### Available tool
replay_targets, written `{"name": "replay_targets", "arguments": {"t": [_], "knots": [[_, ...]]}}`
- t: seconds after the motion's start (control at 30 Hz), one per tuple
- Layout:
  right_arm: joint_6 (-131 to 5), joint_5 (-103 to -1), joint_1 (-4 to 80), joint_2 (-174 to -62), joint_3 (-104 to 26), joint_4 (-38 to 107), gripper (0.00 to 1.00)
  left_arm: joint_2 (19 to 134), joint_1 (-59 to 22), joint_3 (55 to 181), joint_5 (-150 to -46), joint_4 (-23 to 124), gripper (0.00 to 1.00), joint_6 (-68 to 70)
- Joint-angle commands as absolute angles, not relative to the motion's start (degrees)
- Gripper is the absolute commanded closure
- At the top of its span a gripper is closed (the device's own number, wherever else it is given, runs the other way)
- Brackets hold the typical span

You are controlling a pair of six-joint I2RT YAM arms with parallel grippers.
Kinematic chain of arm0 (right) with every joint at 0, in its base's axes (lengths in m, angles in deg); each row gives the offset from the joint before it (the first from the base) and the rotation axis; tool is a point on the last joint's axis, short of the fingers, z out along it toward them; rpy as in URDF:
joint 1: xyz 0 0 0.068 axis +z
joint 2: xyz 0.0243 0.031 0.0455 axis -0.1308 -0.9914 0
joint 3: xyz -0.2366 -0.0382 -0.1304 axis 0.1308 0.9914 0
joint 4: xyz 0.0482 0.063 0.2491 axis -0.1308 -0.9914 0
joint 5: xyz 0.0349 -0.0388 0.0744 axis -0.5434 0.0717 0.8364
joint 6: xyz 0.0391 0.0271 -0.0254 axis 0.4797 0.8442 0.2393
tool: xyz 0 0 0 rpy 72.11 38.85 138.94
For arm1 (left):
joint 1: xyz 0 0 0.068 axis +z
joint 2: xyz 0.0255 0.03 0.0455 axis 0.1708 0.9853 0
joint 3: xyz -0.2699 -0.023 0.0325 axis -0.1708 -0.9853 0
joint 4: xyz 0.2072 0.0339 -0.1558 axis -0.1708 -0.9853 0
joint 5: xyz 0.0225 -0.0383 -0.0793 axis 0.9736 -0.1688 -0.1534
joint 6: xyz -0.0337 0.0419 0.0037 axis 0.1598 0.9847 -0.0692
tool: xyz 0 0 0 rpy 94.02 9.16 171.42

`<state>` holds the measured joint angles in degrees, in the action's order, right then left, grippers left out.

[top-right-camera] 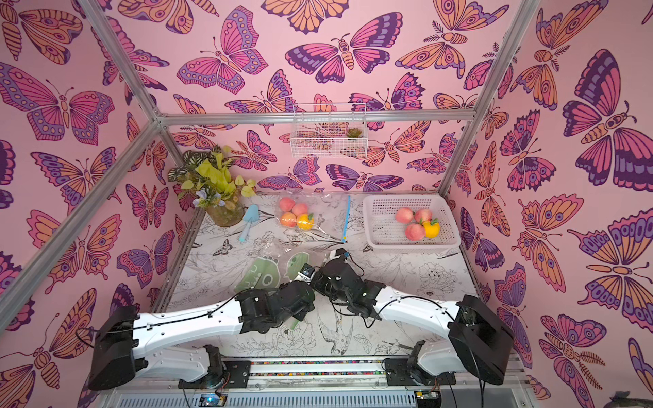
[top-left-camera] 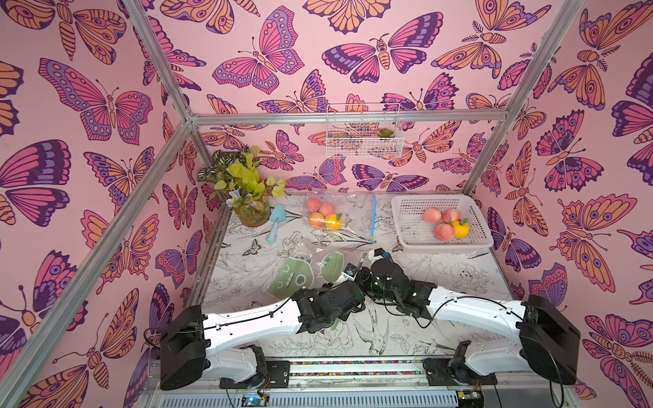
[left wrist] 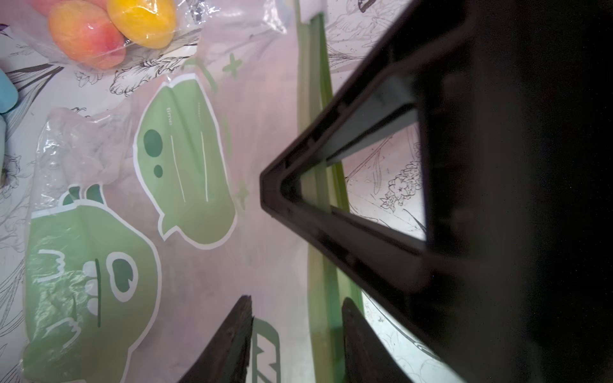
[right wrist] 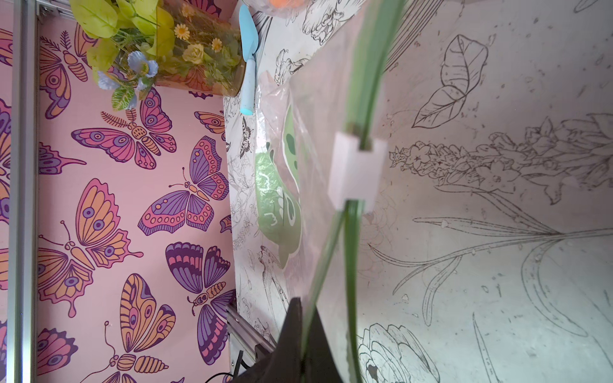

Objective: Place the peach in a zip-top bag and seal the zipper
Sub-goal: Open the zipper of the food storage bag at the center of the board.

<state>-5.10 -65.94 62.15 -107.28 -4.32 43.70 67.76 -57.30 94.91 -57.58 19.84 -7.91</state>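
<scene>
A zip-top bag (top-left-camera: 296,279) (top-right-camera: 263,275) printed with green cartoon shapes lies mid-table with its zipper edge held up, and nothing shows inside it. My right gripper (right wrist: 306,306) (top-left-camera: 358,270) is shut on one green lip of the bag's zipper, short of the white slider (right wrist: 358,169), and the two lips part between slider and jaws. My left gripper (left wrist: 297,301) (top-left-camera: 341,282) is open, its fingers straddling the green zipper strip (left wrist: 320,265). Three peaches (top-left-camera: 444,232) (top-right-camera: 415,232) lie in the white basket (top-left-camera: 441,244), away from both grippers.
A clear bag with a blue zipper (top-left-camera: 372,219) holds peaches (top-left-camera: 313,204) and a yellow fruit at the back. A yellow fruit (top-left-camera: 460,229) shares the basket. A flower pot (top-left-camera: 251,212) and a blue trowel (top-left-camera: 275,220) stand back left. A wire shelf (top-left-camera: 364,130) hangs on the wall.
</scene>
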Motion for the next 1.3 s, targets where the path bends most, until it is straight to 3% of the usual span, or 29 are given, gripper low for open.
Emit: {"name": "replay_targets", "arguments": {"t": [0.0,0.8,0.87,0.97,1.13,1.27], "knots": [[-4.4,-67.4,62.8,-107.8,-6.1,44.0,1.0,68.9,-58.8,95.9,-53.3,18.3,0.59,-6.8],[-5.4,-68.8,62.9,-109.6,-7.8,41.1,1.0,66.6,-60.4,95.8,-52.4,18.3,0.71,-5.4],[-5.5,-68.5,62.9,-109.7,-7.9,41.2,1.0,66.7,-60.4,95.3,-52.0,18.8,0.78,-5.7],[-5.7,-68.1,62.9,-109.8,-8.2,41.2,1.0,66.9,-60.4,94.7,-51.3,19.0,0.98,-6.3],[-9.1,-67.7,62.9,-109.2,-9.6,40.3,0.99,66.4,-60.3,94.1,-52.5,20.2,1.0,-6.5],[-18.9,-69.3,62.9,-107.0,-14.9,32.6,0.6,60.9,-59.2,92.9,-54.7,22.9,1.0,-7.3]]}}
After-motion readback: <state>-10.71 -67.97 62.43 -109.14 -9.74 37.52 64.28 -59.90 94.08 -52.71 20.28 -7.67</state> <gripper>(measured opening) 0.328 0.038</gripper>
